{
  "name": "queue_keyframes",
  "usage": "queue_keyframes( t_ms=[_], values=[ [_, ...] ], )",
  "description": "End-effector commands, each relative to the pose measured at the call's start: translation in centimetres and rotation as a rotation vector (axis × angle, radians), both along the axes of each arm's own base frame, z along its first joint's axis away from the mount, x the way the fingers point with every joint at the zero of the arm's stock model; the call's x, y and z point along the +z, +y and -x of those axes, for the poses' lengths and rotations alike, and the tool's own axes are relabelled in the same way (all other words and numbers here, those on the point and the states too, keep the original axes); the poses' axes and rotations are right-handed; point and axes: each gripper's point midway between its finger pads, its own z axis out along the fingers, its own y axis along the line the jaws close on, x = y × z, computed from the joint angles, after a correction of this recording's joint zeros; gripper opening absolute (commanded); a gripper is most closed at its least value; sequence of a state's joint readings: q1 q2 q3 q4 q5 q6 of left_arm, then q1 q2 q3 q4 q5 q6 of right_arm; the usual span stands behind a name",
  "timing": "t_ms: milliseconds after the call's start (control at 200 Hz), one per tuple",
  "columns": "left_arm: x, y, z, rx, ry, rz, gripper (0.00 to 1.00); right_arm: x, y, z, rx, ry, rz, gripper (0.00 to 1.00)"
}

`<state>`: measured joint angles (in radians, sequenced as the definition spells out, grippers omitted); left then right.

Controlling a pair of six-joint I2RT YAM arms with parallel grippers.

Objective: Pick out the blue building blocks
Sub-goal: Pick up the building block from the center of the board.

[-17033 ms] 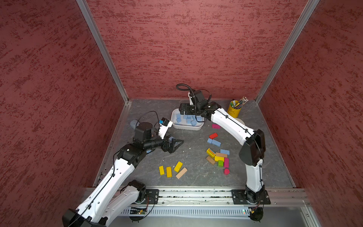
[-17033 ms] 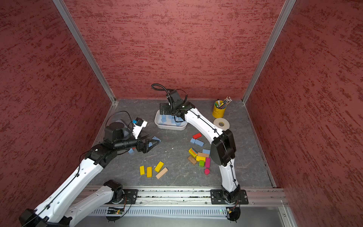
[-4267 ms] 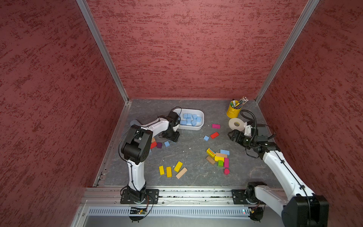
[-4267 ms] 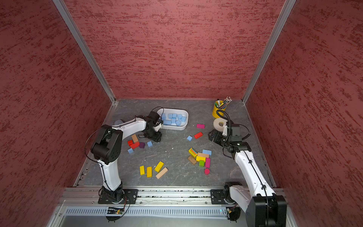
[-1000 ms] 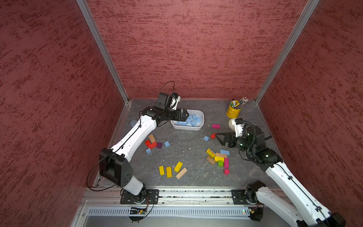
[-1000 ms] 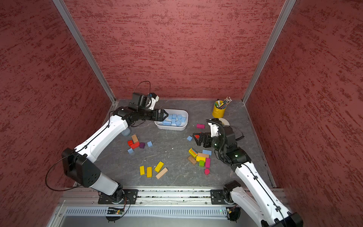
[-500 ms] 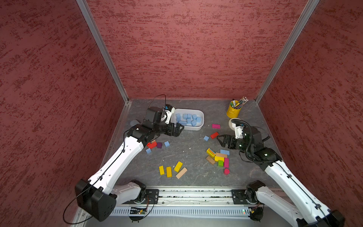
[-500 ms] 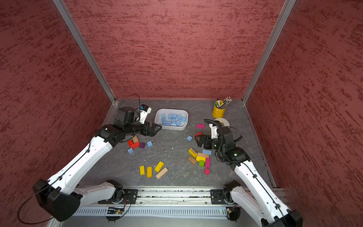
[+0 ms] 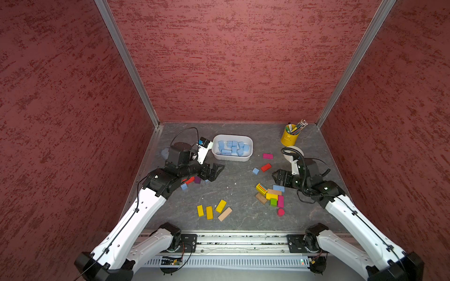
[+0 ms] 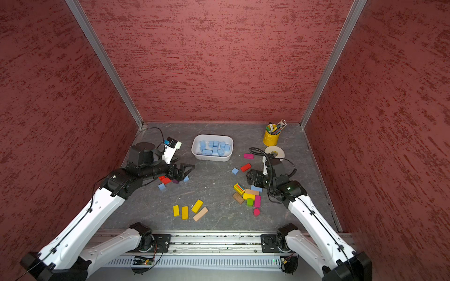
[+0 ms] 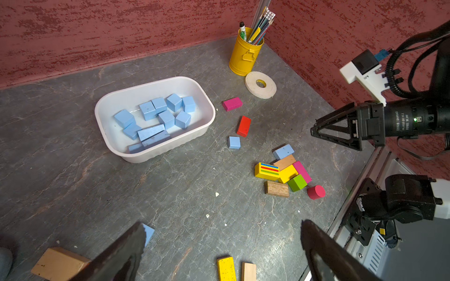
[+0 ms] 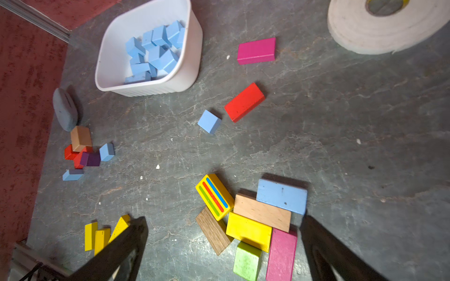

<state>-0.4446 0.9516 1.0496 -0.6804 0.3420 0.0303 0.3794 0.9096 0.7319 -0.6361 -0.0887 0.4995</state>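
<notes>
We see left gripper (image 10: 188,172) spread wide, empty, beside left block cluster (image 9: 192,180); right gripper (image 9: 275,178) likewise, near right pile (image 9: 271,195). Most blue building blocks (image 9: 231,148) in white tub (image 9: 231,158), far centre; four loose on surface (image 9: 233,194).

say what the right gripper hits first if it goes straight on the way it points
Probably the loose blue cube beside the red block: the open right gripper points roughly at it. Its height and tilt are unclear, so it could pass over.
</notes>
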Motion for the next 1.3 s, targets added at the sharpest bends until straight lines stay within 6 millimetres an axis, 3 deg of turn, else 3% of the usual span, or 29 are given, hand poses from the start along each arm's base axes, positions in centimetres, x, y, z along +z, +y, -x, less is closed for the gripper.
queue_keyframes(
  t_ms=[0,636,1292],
  values=[
    [-0.1,-0.3,1.0,-0.060,-0.032,-0.013,1.00,-0.3,-1.0,0.0,-0.057,0.022,0.049,0.99],
    [-1.7,0.6,1.3,-0.048,-0.112,-0.048,1.00,-6.0,-3.0,0.4,-0.209,0.185,0.209,0.99],
    [-2.0,1.1,1.4,-0.030,-0.113,-0.063,1.00,-10.7,-2.7,-0.5,-0.218,0.243,0.319,0.95]
  ],
)
